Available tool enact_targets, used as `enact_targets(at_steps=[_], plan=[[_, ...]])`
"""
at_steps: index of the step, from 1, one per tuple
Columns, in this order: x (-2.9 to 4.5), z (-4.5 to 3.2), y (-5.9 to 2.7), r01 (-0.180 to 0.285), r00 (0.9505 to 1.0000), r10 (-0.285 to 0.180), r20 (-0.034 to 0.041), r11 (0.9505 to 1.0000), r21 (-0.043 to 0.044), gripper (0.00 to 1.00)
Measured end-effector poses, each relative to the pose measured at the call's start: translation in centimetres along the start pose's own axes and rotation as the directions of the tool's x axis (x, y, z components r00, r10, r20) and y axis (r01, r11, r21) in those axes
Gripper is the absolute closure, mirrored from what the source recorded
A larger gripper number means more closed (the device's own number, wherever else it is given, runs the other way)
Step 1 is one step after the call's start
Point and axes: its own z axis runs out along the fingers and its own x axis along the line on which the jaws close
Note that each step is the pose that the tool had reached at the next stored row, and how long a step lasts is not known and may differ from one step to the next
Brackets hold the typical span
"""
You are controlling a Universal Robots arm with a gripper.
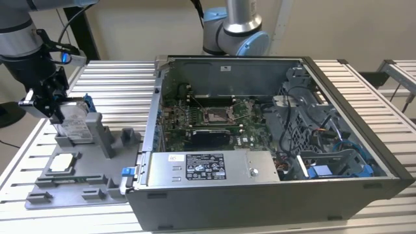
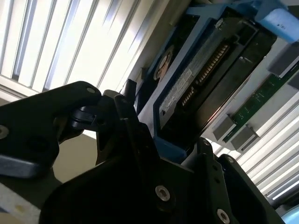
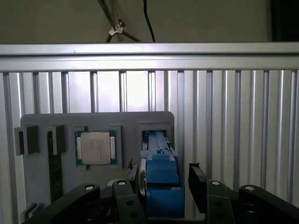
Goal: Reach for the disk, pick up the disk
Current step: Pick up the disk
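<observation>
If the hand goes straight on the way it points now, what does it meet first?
Probably the disk, standing on edge in its grey holder; the open hand straddles it, though depth is unclear.

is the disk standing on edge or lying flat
Standing on edge: the disk sits upright in a slot of the grey fixture.

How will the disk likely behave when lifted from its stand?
The disk looks like rigid metal, so likely stiff and heavy for its size. Standing on edge in the grey holder, it could tip or snag if pulled crooked.
</observation>
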Motion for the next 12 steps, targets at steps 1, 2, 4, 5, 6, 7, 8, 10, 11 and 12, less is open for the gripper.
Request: enact_targets(at_steps=[1, 2, 4, 5, 6, 7, 8, 10, 11, 12], plan=[[0.00, 0.00, 0.00, 0.000, 1.0000, 0.000, 0.0000, 1.0000, 0.0000, 0.00], [0.00, 0.00, 0.00, 0.000, 1.0000, 0.000, 0.0000, 1.0000, 0.0000, 0.00], [0.00, 0.01, 0.00, 0.000, 1.0000, 0.000, 0.0000, 1.0000, 0.0000, 0.00], [0.00, 0.02, 0.00, 0.000, 1.0000, 0.000, 0.0000, 1.0000, 0.0000, 0.00], [0.00, 0.02, 0.00, 0.000, 1.0000, 0.000, 0.0000, 1.0000, 0.0000, 0.00], [0.00, 0.02, 0.00, 0.000, 1.0000, 0.000, 0.0000, 1.0000, 0.0000, 0.00], [0.00, 0.03, 0.00, 0.000, 1.0000, 0.000, 0.0000, 1.0000, 0.0000, 1.00], [0.00, 0.03, 0.00, 0.000, 1.0000, 0.000, -0.0001, 1.0000, 0.0000, 1.00], [0.00, 0.04, 0.00, 0.000, 1.0000, 0.000, 0.0003, 1.0000, 0.0000, 1.00], [0.00, 0.04, 0.00, 0.000, 1.0000, 0.000, 0.0002, 1.0000, 0.0001, 1.00]])
